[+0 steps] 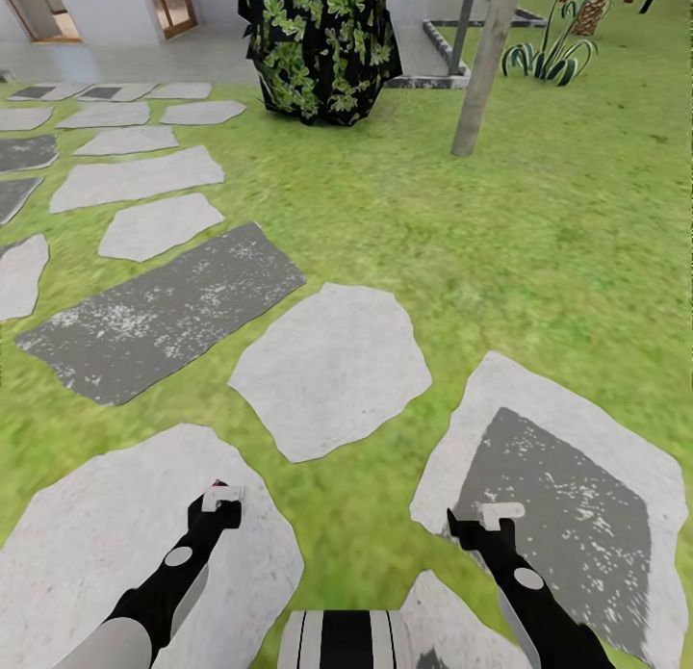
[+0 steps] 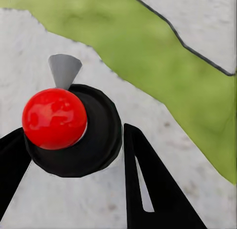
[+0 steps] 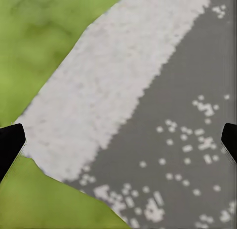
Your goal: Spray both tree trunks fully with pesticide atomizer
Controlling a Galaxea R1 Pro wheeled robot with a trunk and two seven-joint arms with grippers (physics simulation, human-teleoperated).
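The left gripper (image 2: 74,155) has its two black fingers spread around a black-bodied object with a glossy red ball on top and a small grey cone at its far side; this looks like the pesticide atomizer (image 2: 74,127), seated between the fingers, which appear closed against its dark body, though the contact itself is partly hidden. Under it lies a pale paving stone (image 2: 59,51) with a strip of grass beyond. The right gripper (image 3: 118,140) is wide open and empty, its fingertips barely entering at either edge of the right wrist view, above a grey-and-white speckled stone (image 3: 163,105) bordered by lawn. From the head camera, both arms reach low and forward over the stepping stones, the left gripper (image 1: 221,501) above a large pale slab and the right gripper (image 1: 486,520) above the speckled one. Farther off, a bare grey-tan tree trunk (image 1: 486,67) rises from the grass (image 1: 539,226), next to a dark leafy bush (image 1: 322,43). As I judge it, the pickup is done or nearly so, and spraying has not begun: the trunk is well apart from the robot and a second tree is yet to be found. The atomizer shows clearly in the left wrist view, whereas the head view gives the way to the tree.
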